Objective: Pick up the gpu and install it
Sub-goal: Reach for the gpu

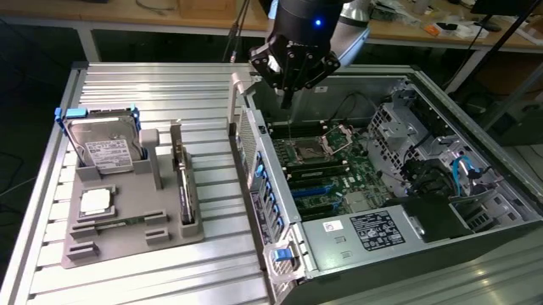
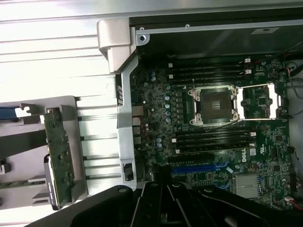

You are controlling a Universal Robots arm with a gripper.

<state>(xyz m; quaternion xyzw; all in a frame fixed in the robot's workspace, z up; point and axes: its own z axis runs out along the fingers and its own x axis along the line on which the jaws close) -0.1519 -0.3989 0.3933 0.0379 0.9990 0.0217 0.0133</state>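
Exterior view: the gpu (image 1: pixel 184 184) is found standing on edge in the grey holder (image 1: pixel 127 244) on the counter (image 1: pixel 152 89), long axis running away from the camera, with the hard drive (image 1: pixel 106 149) beside it. Farther back, the tool (image 1: pixel 286 101) is held pressed together, empty, above the motherboard (image 1: pixel 327 168) of the case (image 1: pixel 288 276). The gpu lies to the exterior view's left of the tool; the case wall (image 1: pixel 254 159) is interposed.

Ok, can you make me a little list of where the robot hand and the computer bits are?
gripper: shut, holding nothing, above the open computer case
gpu: on its edge in the grey holder, not picked up
hard drive: in the same holder, toward the exterior view's left of the gpu
motherboard: uncovered inside the case
holder: on the metal table
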